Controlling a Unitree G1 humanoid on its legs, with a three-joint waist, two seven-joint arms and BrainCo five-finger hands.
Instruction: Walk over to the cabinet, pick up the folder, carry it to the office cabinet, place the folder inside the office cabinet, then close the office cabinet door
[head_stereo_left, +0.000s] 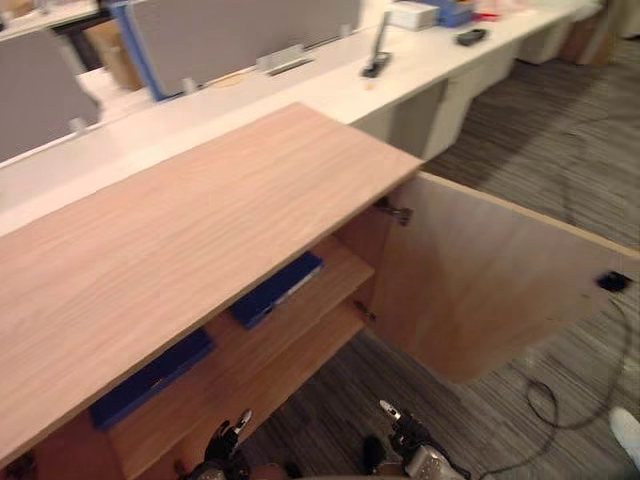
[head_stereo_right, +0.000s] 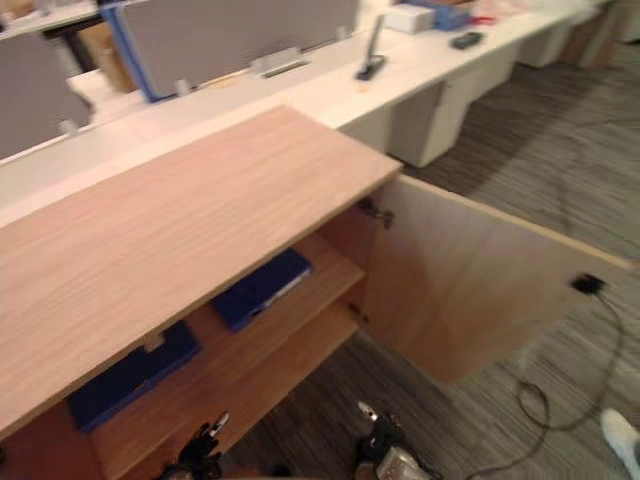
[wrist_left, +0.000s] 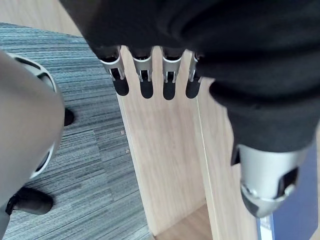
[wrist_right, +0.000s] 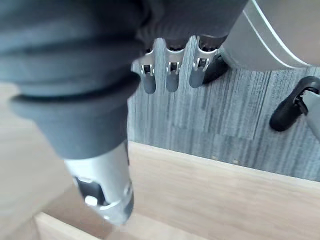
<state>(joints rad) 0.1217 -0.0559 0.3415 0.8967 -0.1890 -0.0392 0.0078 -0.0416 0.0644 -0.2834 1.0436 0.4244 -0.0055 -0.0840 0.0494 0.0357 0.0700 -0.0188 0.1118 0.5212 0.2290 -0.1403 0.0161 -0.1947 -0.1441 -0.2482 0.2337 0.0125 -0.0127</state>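
The left robot hand (head_stereo_left: 228, 440) and the right robot hand (head_stereo_left: 405, 432) hang low, fingers relaxed and empty. The folder (head_stereo_left: 278, 290) lies on the shelf (head_stereo_left: 262, 350) inside the cabinet (head_stereo_left: 180, 230), so placing seems done. Next, one hand must push the open door (head_stereo_left: 480, 280) closed.

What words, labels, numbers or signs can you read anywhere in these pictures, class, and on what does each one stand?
No text can be read anywhere.
Blue folder nearer the door: a pale strip along one edge, too blurred to tell whether it bears print.
White box on the desk: any print is too small to read.
Cabinet door: no writing, only a dark handle.
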